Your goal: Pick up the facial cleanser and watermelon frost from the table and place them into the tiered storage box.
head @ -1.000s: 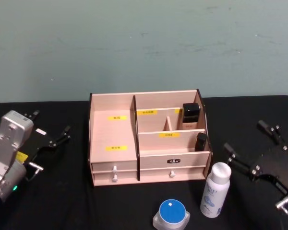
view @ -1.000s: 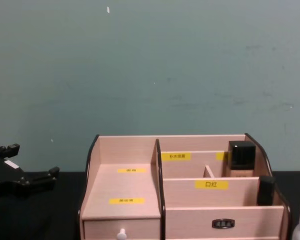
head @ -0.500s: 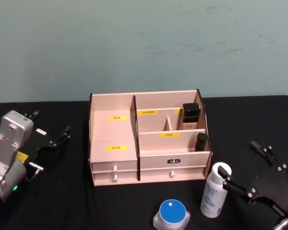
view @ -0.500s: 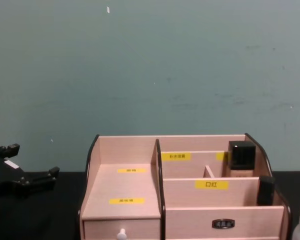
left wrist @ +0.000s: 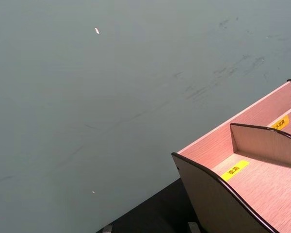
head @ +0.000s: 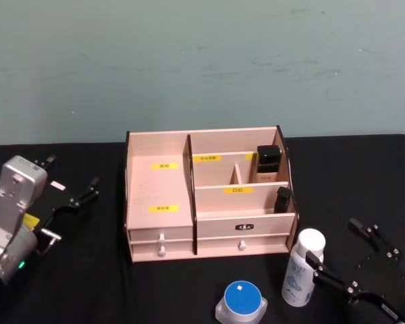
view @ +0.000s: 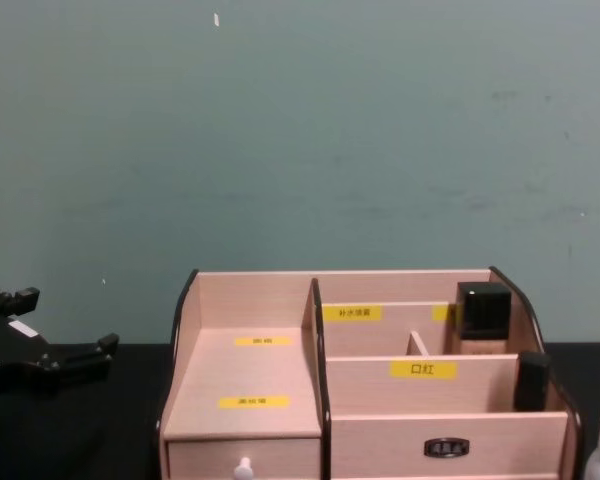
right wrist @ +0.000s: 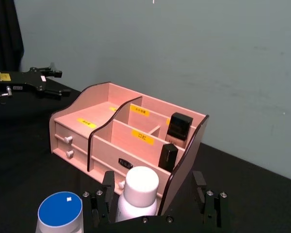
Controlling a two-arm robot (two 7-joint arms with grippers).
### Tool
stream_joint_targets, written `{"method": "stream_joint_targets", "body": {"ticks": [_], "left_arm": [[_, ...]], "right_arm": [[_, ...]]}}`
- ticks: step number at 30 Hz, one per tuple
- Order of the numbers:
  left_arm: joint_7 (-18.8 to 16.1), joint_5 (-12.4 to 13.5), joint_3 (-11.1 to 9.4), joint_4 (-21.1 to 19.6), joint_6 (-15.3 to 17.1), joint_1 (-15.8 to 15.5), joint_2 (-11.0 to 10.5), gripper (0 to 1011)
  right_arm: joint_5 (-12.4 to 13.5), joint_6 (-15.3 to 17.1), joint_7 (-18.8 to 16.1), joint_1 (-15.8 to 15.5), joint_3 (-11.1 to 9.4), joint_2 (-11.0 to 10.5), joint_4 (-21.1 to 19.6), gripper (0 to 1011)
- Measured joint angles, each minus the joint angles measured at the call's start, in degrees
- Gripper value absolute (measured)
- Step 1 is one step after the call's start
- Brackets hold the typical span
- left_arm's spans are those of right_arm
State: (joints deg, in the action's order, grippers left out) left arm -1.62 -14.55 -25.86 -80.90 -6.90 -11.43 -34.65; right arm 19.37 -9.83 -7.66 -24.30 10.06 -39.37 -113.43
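Nothing has gone into the box [head: 158, 190] yet, as far as I can see. Both loose items stand on the black desk [head: 88, 270] in front of it: a white bottle [head: 302, 270] off the box's front right corner, and a squat jar [head: 241, 302] with a blue lid just to its left, nearer the robot. I take the bottle for the cleanser and the jar for the watermelon frost, though I can't read either label. The two dark containers [head: 268, 162] in the right-hand compartments look like fixtures, not part of the job. The tall left compartment is bare. So both pick-ups and both placements are left to do.

The right gripper [head: 331, 239] is low beside the bottle with its jaws spread wide, gripping nothing. From the right wrist view, the bottle's white cap sits upright between the two fingers, off centre and close to one of them. I can't tell whether that finger touches it. The other finger stands well clear on the far side. To my eye the bottle is not yet properly inside the gap or ready to be closed on, and it might get nudged sideways as the jaws come together.

The left gripper [head: 73, 172] sits parked over the desk, well left of the box, jaws released and empty.
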Motion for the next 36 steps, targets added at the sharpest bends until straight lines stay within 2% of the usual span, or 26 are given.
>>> {"method": "stream_joint_targets", "body": {"ticks": [7, 16, 36], "left_arm": [[0.0, 0.0, 0.0, 0.0, 0.0, 0.0, 0.0, 1010], [0.0, 0.0, 0.0, 0.0, 0.0, 0.0, 0.0, 1010], [0.0, 0.0, 0.0, 0.0, 0.0, 0.0, 0.0, 1010]], "right_arm": [[0.7, 0.9, -1.6, 0.1, -0.2, 1.1, 1.7, 1004], [0.7, 2.0, -3.5, 1.4, 0.6, 2.6, 3.9, 1004], [-0.6, 3.7, -7.5, 6.4, 2.4, 7.4, 10.2, 1004]]}}
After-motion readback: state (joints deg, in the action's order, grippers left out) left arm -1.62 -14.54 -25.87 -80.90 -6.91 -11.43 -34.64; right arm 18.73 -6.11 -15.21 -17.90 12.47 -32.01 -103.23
